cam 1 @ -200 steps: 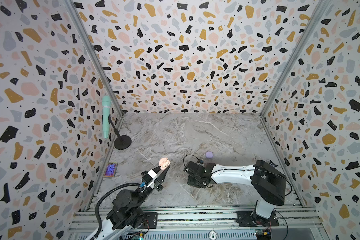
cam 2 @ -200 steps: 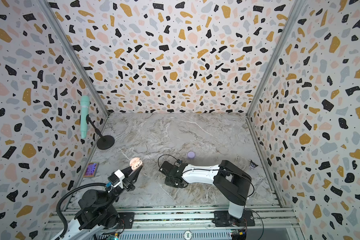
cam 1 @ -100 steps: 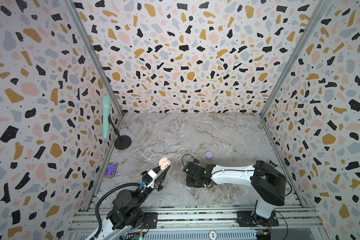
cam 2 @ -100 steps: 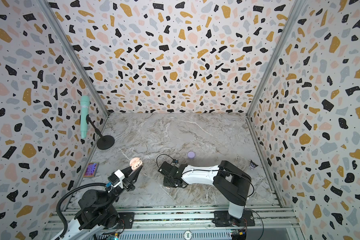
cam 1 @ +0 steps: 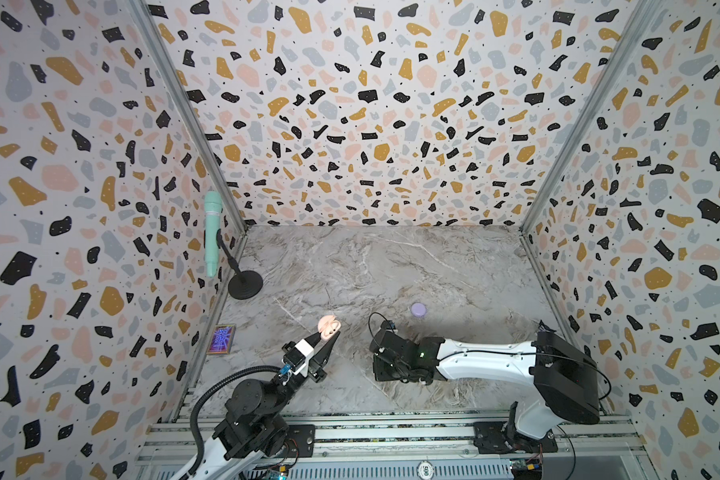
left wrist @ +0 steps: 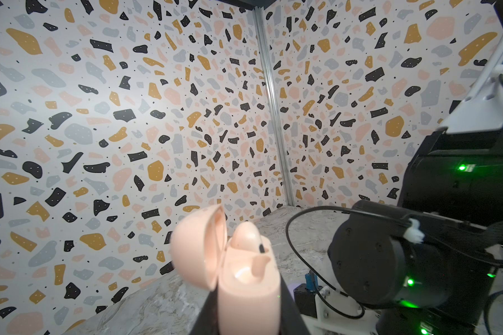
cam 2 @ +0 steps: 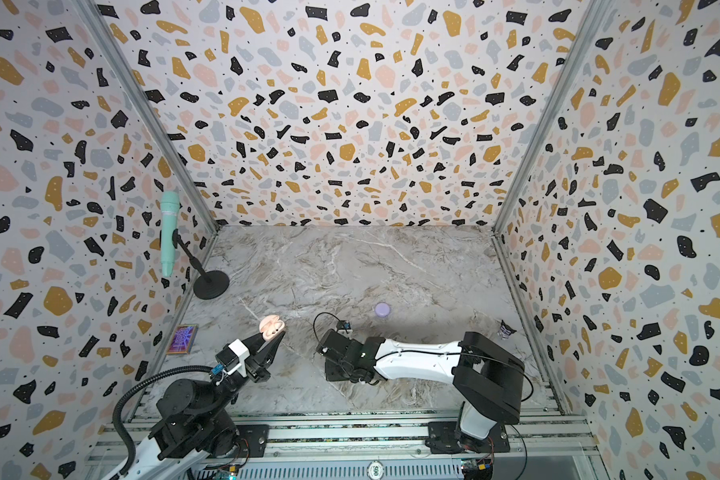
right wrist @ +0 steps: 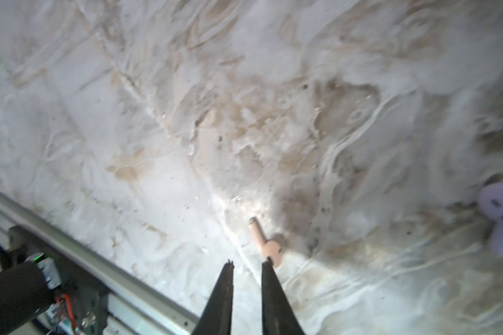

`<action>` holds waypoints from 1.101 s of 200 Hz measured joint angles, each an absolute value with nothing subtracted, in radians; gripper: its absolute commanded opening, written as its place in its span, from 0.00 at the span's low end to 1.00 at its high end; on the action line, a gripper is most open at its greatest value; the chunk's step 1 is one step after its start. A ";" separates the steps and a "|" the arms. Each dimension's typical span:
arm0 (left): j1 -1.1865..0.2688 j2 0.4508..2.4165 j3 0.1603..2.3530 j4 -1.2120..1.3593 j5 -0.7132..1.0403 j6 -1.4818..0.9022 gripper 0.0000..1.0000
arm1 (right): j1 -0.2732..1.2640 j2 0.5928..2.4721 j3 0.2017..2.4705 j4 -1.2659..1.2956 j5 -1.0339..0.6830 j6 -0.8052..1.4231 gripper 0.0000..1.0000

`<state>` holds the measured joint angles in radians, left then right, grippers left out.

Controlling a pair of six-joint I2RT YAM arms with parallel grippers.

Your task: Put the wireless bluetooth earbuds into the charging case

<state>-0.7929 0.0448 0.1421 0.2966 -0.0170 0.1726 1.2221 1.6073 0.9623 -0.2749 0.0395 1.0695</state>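
My left gripper [cam 1: 327,335] is shut on a pale pink charging case [cam 1: 328,325], held up above the table; both top views show it [cam 2: 271,325]. In the left wrist view the case [left wrist: 249,290] has its lid [left wrist: 198,249] flipped open and one pink earbud [left wrist: 246,236] seated inside. My right gripper [right wrist: 249,262] hangs low over the marble table, its jaws a narrow gap apart with nothing between them. A loose pink earbud [right wrist: 269,245] lies on the table, just outside one fingertip [right wrist: 269,262]. A lavender earbud [right wrist: 498,208] lies farther off.
A round lavender case [cam 1: 418,309] sits shut on the table behind the right wrist. A mint microphone [cam 1: 213,232] on a black stand and a small colourful card [cam 1: 223,339] are by the left wall. The aluminium rail [right wrist: 70,246] runs close to the right gripper.
The right wrist has shifted slightly right, low over the table. The left arm has held still with the open case.
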 measured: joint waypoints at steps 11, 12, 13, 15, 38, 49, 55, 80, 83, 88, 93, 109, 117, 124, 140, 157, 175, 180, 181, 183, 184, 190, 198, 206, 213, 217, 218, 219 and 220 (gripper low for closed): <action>-0.793 0.045 0.142 0.296 -0.017 0.173 0.00 | 1.245 1.607 0.962 -0.273 0.037 1.086 0.21; -0.793 0.045 0.142 0.296 -0.017 0.173 0.00 | 1.248 1.607 0.962 -0.272 0.036 1.090 0.21; -0.793 0.045 0.142 0.296 -0.017 0.173 0.00 | 1.250 1.608 0.962 -0.273 0.036 1.092 0.21; -0.793 0.045 0.142 0.296 -0.017 0.173 0.00 | 1.254 1.608 0.961 -0.273 0.036 1.094 0.21; -0.793 0.045 0.142 0.296 -0.017 0.173 0.00 | 1.283 1.613 0.939 -0.251 0.020 1.124 0.21; -0.793 0.045 0.142 0.296 -0.017 0.173 0.00 | 1.282 1.623 0.929 -0.242 0.014 1.134 0.21; -0.793 0.045 0.142 0.296 -0.017 0.173 0.00 | 1.280 1.632 0.926 -0.239 0.012 1.137 0.21; -0.793 0.045 0.142 0.296 -0.017 0.173 0.00 | 1.269 1.675 0.922 -0.232 0.003 1.142 0.20; -0.793 0.045 0.142 0.296 -0.017 0.173 0.00 | 1.268 1.678 0.921 -0.232 0.002 1.143 0.20; -0.793 0.045 0.142 0.296 -0.017 0.173 0.00 | 1.265 1.682 0.918 -0.231 -0.001 1.143 0.20; -0.793 0.045 0.142 0.296 -0.017 0.173 0.00 | 1.261 1.685 0.915 -0.231 -0.003 1.143 0.20; -0.793 0.045 0.142 0.296 -0.017 0.173 0.00 | 1.248 1.686 0.912 -0.227 -0.008 1.143 0.20; -0.793 0.045 0.142 0.296 -0.017 0.173 0.00 | 1.242 1.687 0.912 -0.226 -0.009 1.143 0.19; -0.793 0.045 0.142 0.296 -0.017 0.173 0.00 | 1.236 1.687 0.911 -0.226 -0.007 1.143 0.20; -0.793 0.045 0.142 0.296 -0.017 0.173 0.00 | 1.224 1.687 0.911 -0.226 -0.007 1.140 0.19; -0.793 0.045 0.142 0.296 -0.017 0.173 0.00 | 1.216 1.687 0.910 -0.226 -0.007 1.136 0.19; -0.793 0.046 0.142 0.296 -0.017 0.173 0.00 | 1.197 1.688 0.911 -0.224 -0.007 1.121 0.19; -0.793 0.046 0.142 0.296 -0.017 0.173 0.00 | 1.192 1.688 0.910 -0.224 -0.007 1.118 0.19; -0.793 0.046 0.142 0.296 -0.017 0.173 0.00 | 1.190 1.688 0.911 -0.224 -0.007 1.116 0.19; -0.793 0.046 0.142 0.296 -0.018 0.173 0.00 | 1.188 1.689 0.911 -0.223 -0.007 1.114 0.19; -0.793 0.046 0.142 0.296 -0.017 0.173 0.00 | 1.187 1.689 0.911 -0.223 -0.007 1.114 0.19; -0.793 0.046 0.142 0.296 -0.017 0.173 0.00 | 1.182 1.690 0.912 -0.223 -0.007 1.109 0.18; -0.793 0.046 0.142 0.296 -0.018 0.173 0.00 | 1.176 1.692 0.914 -0.222 -0.007 1.100 0.18; -0.793 0.046 0.142 0.296 -0.018 0.173 0.00 | 1.172 1.697 0.919 -0.222 -0.007 1.092 0.18; -0.793 0.047 0.142 0.296 -0.018 0.173 0.00 | 1.168 1.703 0.925 -0.222 -0.002 1.086 0.18; -0.793 0.047 0.142 0.296 -0.018 0.173 0.00 | 1.166 1.706 0.929 -0.223 0.001 1.081 0.17; -0.793 0.048 0.142 0.296 -0.018 0.173 0.00 | 1.165 1.707 0.930 -0.223 0.002 1.079 0.18; -0.793 0.048 0.142 0.296 -0.018 0.173 0.00 | 1.164 1.708 0.931 -0.223 0.003 1.078 0.18; -0.793 0.048 0.142 0.296 -0.018 0.173 0.00 | 1.164 1.709 0.933 -0.224 0.004 1.077 0.17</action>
<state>-0.7929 0.0483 0.1421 0.2958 -0.0177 0.1730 1.1637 1.7092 0.9333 -0.2237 0.0044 1.0771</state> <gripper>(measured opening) 0.241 0.178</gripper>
